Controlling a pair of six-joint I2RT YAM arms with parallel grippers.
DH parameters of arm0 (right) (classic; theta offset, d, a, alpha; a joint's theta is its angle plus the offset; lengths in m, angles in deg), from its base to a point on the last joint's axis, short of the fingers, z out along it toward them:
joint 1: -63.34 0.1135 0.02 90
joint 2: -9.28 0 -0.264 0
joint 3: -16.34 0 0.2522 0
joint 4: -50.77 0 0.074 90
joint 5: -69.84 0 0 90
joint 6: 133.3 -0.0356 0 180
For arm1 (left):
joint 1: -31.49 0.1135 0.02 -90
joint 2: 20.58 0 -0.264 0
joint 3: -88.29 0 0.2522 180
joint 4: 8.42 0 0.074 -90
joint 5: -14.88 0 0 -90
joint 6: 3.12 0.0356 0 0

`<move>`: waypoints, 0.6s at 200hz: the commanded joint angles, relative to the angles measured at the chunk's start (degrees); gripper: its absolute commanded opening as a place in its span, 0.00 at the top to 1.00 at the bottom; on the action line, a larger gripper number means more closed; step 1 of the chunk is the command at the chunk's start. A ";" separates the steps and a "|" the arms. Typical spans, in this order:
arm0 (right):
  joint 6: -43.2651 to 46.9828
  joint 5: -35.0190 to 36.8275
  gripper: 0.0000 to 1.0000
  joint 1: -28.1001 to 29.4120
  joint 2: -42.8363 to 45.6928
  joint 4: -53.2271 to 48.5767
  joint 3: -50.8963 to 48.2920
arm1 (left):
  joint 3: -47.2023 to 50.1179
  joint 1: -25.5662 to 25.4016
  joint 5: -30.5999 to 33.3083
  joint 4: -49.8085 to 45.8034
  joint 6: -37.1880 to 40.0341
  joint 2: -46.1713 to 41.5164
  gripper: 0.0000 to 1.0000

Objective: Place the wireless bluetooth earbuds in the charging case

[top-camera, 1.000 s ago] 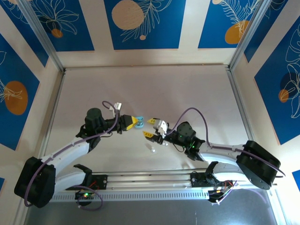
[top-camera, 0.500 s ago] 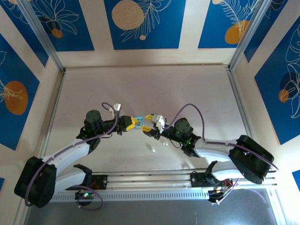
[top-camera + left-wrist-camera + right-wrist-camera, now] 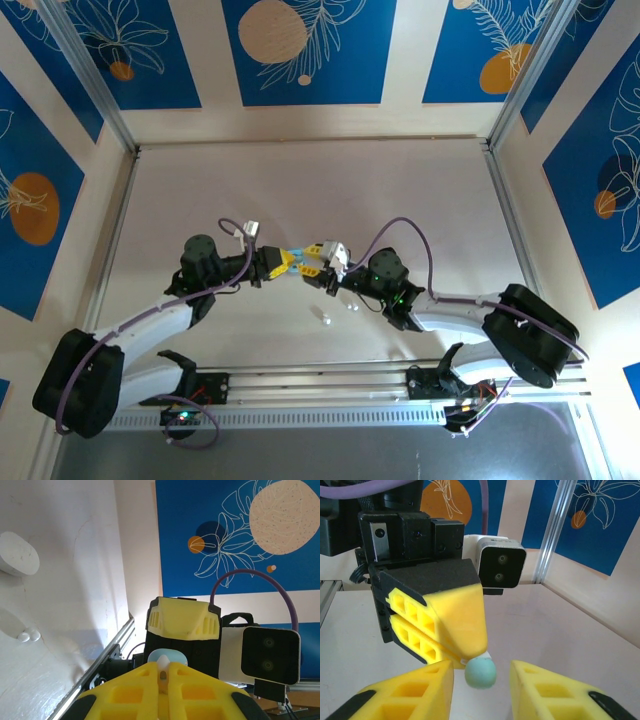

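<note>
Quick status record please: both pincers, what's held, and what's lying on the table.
left pincer: shut on the pale blue earbud, tip to tip with the other arm
right pincer: open, one finger on each side of that earbud, gaps visible on both sides
white oval case: lying on the table, cannot tell whether it is open
loose buds: two small glossy ones on the table

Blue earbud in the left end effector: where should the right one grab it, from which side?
I'd grip the rounded end of the pale blue earbud that pokes past the left end effector's shut tips. Come head-on with the right end effector straddling it, closing on its two bare sides; the rest is hidden in that grip.
</note>
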 commanded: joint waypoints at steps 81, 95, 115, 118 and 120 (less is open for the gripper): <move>-0.66 -1.74 0.73 -0.32 -1.78 1.26 1.97 | 0.59 0.94 -1.44 3.29 -0.12 0.57 0.91; -0.64 -1.73 0.75 -0.31 -1.77 1.32 1.97 | 0.66 0.98 -1.37 3.35 -0.08 0.66 0.91; -0.71 -1.82 0.76 -0.26 -1.77 1.22 2.10 | 0.75 0.98 -1.37 3.39 -0.01 0.66 0.91; -0.72 -1.81 0.76 -0.31 -1.76 1.23 2.08 | 0.75 0.96 -1.37 3.44 0.01 0.66 0.91; -0.72 -1.83 0.76 -0.27 -1.74 1.19 2.13 | 0.75 0.98 -1.37 3.45 -0.01 0.66 0.91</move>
